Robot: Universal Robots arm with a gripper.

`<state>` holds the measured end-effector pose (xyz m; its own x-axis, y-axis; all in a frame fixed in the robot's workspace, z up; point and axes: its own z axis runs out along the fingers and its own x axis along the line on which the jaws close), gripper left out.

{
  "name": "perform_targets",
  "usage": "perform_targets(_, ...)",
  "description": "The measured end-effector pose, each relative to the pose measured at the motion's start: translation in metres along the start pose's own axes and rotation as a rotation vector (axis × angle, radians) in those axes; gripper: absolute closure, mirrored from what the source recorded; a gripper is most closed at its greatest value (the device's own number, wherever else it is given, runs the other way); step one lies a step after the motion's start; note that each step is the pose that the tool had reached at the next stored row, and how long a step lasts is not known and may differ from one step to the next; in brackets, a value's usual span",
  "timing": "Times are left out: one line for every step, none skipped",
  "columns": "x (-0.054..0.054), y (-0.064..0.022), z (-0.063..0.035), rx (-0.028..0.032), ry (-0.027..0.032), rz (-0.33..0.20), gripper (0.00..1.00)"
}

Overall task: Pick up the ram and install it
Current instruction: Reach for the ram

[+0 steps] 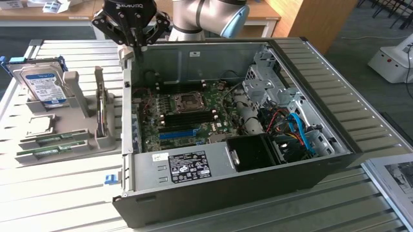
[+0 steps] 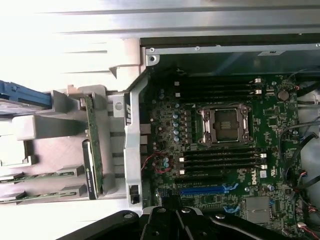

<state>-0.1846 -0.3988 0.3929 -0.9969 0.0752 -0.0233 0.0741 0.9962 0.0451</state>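
Two rams (image 1: 55,137), long axes parallel

Two readable marks
My pincer (image 1: 137,50) says "ROBOTIQ" on its body, right way up; the motherboard (image 2: 272,122) below it says "DELL".

Colour-wise it's pretty classic: black case (image 1: 226,198), green motherboard (image 1: 187,113) with one bright blue slot strip (image 1: 175,134). The ram sticks (image 1: 53,138) are green too, and their holder (image 1: 84,145) is pale grey. The hard drive (image 1: 42,87) is silver with a blue-white label. Gripper (image 1: 137,50) is black, arm (image 1: 206,17) is silver with a light blue cap, table (image 1: 65,193) is white and ribbed.
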Motion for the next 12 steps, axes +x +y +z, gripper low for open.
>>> perform_targets(0.002,-0.0002,0.0,0.0,0.0,0.0,0.9)
perform_targets(0.004,-0.0003,-0.0001,0.0,0.0,0.0,0.9)
perform_targets(0.006,-0.0004,-0.0001,0.0001,0.0,0.0,0.9)
perform_targets(0.008,-0.0005,-0.0002,0.0001,0.0001,0.0,0.9)
perform_targets(0.009,-0.0006,-0.0002,0.0,0.0,0.0,0.9)
perform_targets(0.013,-0.0009,-0.0003,0.0001,0.0,0.0,0.9)
perform_targets(0.015,-0.001,-0.0003,0.0001,0.0,0.0,0.9)
perform_targets(0.016,-0.0011,-0.0003,0.0002,0.0,0.0,0.9)
perform_targets(0.018,-0.0012,-0.0003,0.0003,0.0,0.0,0.9)
perform_targets(0.019,-0.0013,-0.0004,0.0005,0.0,0.0,0.9)
perform_targets(0.021,-0.0014,-0.0004,0.0006,0.0,0.0,0.9)
perform_targets(0.022,-0.0015,-0.0004,0.0007,0.0,0.0,0.9)
